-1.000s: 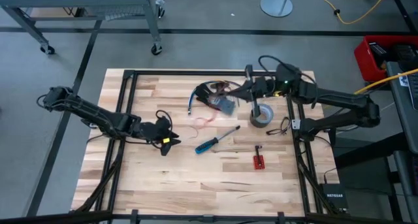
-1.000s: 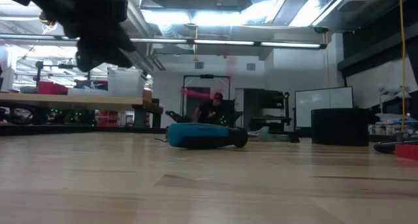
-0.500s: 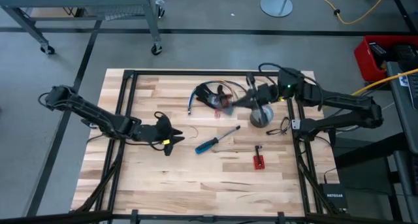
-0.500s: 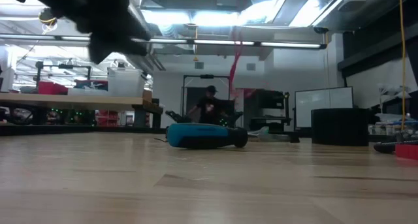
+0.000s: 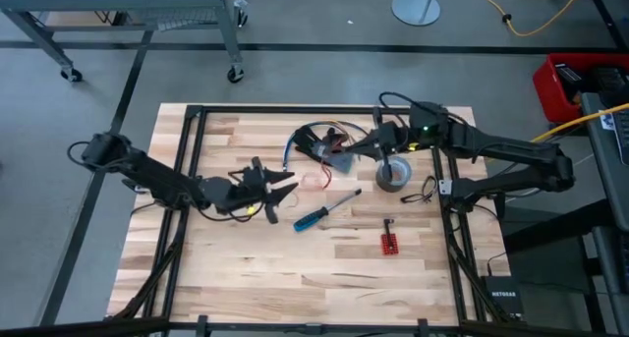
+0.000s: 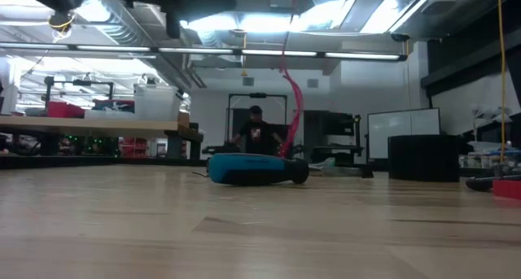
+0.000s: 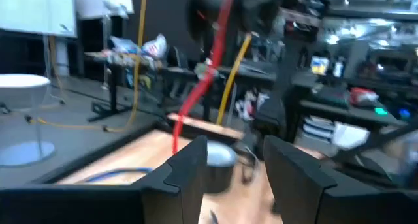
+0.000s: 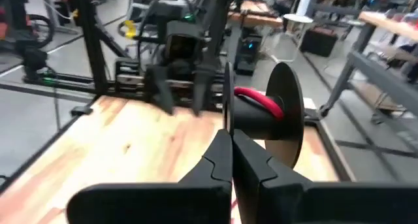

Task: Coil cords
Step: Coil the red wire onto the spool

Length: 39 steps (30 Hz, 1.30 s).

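A small black spool (image 8: 281,113) carries a red cord (image 8: 256,101) wound on its hub. My right gripper (image 8: 228,140) is shut on it above the table's far middle (image 5: 352,152). A loose length of the red cord (image 6: 291,108) hangs down from the spool toward the table, and it also shows in the left wrist view (image 7: 208,74). A heap of dark cords (image 5: 313,139) lies on the table beside it. My left gripper (image 5: 281,192) stands open left of the hanging cord, pointing level toward it, with nothing between its fingers (image 7: 189,165). My right gripper pinches the rim of the spool's nearer thin flange (image 8: 226,106) between its two fingers, which meet the disc edge-on. The fingers reach in roughly level from the table's right side. The spool is lifted clear of the table, and the red cord hangs slack below it.
A grey tape roll (image 5: 395,173) stands right of the spool, with a thin black cord (image 5: 425,192) beyond it. A blue-handled screwdriver (image 5: 322,211) lies mid-table, a small red part (image 5: 390,242) nearer the front. A person (image 6: 259,132) shows in the room behind.
My left gripper has gone toward the table's right edge and well up, tipping from pointing down to level and rolling, fingers still apart. The red cord, earlier already in the air, now hangs in a long strand from the spool.
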Each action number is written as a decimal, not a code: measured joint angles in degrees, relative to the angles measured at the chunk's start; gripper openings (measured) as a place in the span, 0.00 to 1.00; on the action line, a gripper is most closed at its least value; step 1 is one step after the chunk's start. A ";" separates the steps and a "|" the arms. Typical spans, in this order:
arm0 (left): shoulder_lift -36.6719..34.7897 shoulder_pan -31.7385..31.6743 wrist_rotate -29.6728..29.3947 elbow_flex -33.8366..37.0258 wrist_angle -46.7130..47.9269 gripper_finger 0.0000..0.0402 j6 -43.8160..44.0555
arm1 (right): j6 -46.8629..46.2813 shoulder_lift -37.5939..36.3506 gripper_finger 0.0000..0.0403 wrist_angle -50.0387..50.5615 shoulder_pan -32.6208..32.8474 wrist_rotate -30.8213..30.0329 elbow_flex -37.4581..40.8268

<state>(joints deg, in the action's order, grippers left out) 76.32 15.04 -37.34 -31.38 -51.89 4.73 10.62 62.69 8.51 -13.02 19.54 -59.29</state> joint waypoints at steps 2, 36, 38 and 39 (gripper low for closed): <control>1.23 -1.40 0.16 -0.01 -2.47 0.36 -0.52 | -1.25 1.11 0.00 0.76 0.38 1.65 0.00; 1.77 -3.67 3.49 -3.56 3.40 0.36 -3.83 | -1.78 16.56 0.00 -4.18 6.58 -1.59 0.00; 1.32 -3.83 3.46 -3.56 3.43 0.36 -3.97 | -1.78 16.56 0.00 -4.13 6.58 -1.58 0.00; 1.25 -3.83 3.46 -3.56 3.67 0.36 -3.97 | -1.78 16.56 0.00 -4.21 6.58 -1.56 0.00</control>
<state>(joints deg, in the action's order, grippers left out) 77.57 11.20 -33.88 -34.94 -48.22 0.75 8.84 79.24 4.31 -6.44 17.98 -59.29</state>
